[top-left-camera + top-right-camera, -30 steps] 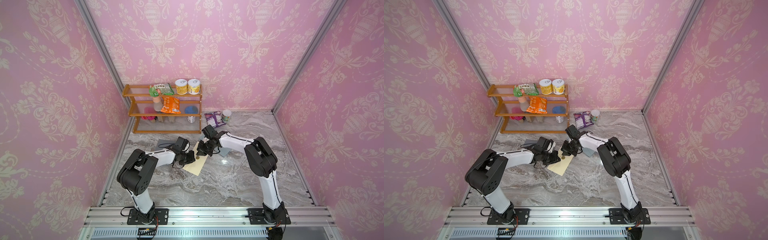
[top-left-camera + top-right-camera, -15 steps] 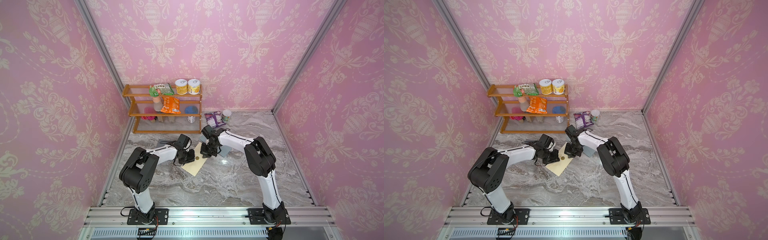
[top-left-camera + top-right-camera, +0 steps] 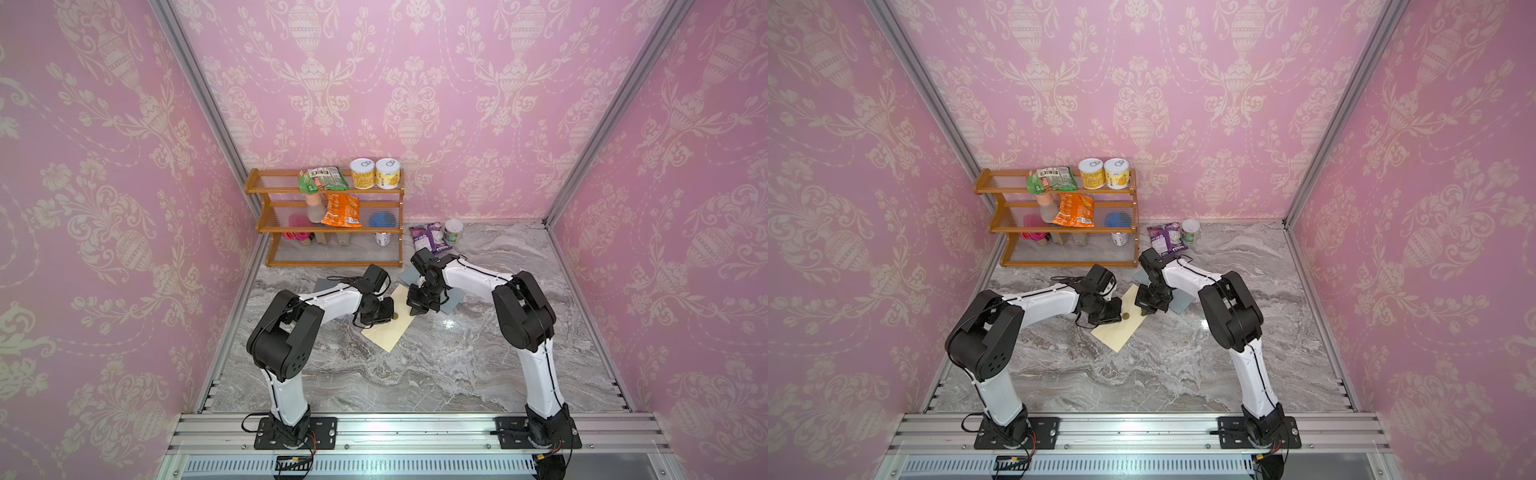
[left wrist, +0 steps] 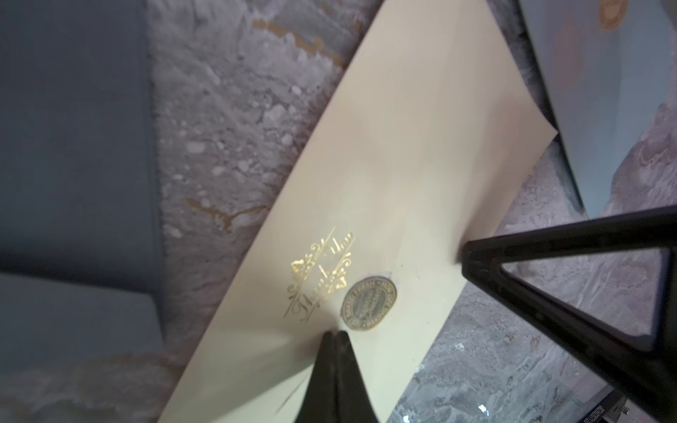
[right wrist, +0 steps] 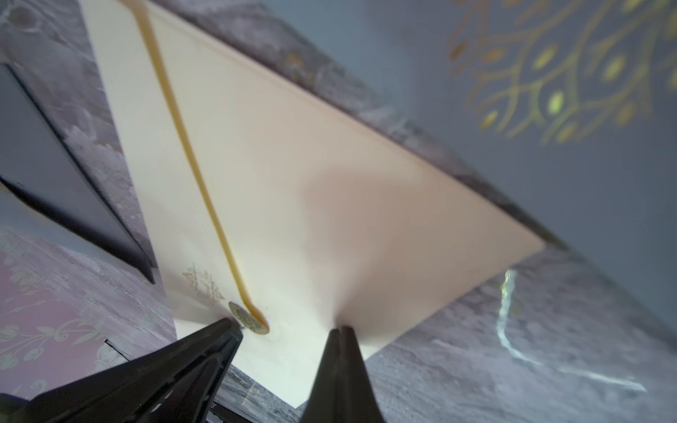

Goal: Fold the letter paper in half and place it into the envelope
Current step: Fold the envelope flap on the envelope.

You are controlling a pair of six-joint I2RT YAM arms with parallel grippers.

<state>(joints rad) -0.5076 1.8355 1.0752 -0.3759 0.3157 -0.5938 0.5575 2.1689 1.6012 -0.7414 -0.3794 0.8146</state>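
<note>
In both top views the cream letter paper (image 3: 388, 332) (image 3: 1121, 330) lies on the marble worktop (image 3: 415, 374), with the left end effector (image 3: 391, 317) and right end effector (image 3: 415, 311) bearing on it.

In the left wrist view, the left jaws are pressed together, their tip just beside the gold seal (image 4: 368, 305).

In the right wrist view, the right jaws are likewise together on the sheet's edge, with the blue-grey envelope (image 5: 549, 128) beyond it.

It probably works best to press evenly with both tips so the sheet cannot skid.

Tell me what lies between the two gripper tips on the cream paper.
A round gold seal on the cream letter paper lies between the left gripper and the right gripper, nearer the left. Both wrist views show this.
</note>
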